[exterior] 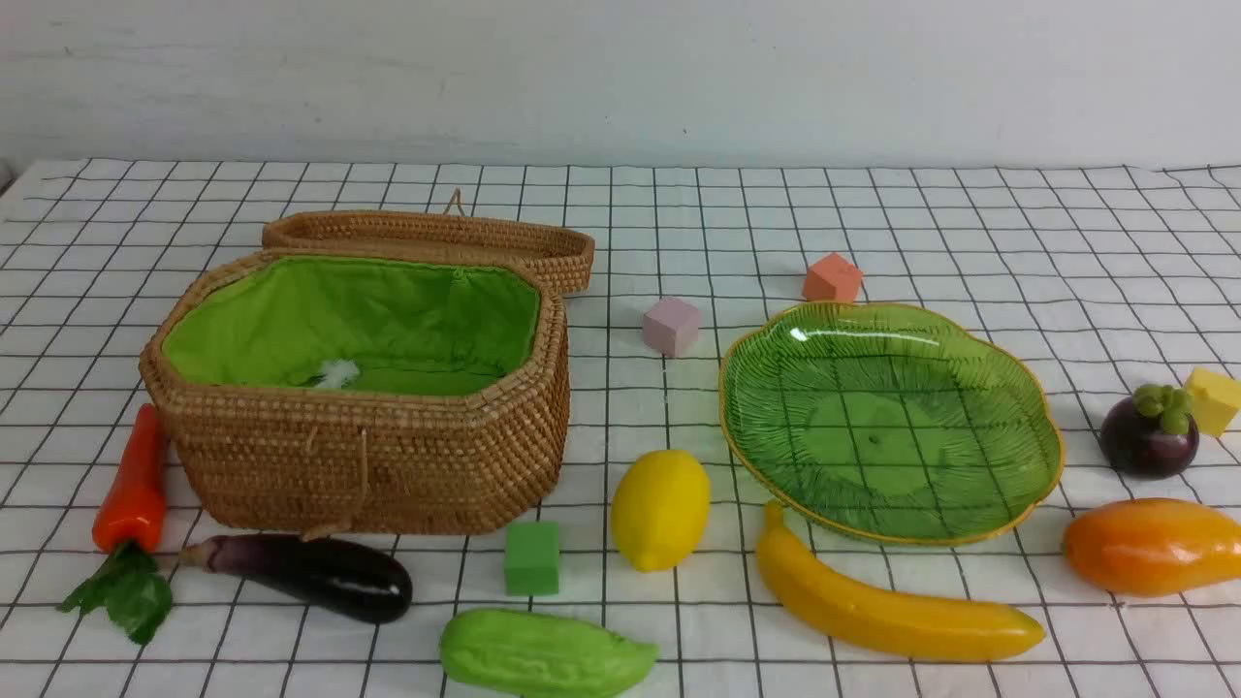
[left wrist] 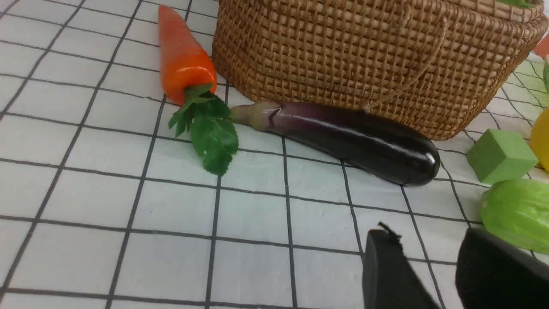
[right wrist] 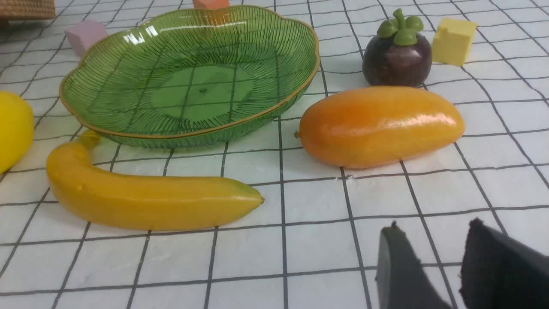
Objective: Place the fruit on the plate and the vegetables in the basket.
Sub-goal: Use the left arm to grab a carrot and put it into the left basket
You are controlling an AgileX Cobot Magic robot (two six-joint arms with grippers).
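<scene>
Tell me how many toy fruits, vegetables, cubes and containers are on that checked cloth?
Fruits: 4 (lemon, banana, mango, mangosteen)
Vegetables: 3 (carrot, eggplant, gourd)
Cubes: 4 (orange cube, pink cube, green cube, yellow cube)
Containers: 2 (basket, plate)
Lids: 1 (basket lid)
Total: 14

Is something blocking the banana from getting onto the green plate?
Nothing visible does. The banana lies right beside the plate's near rim, and the plate holds nothing.
</scene>
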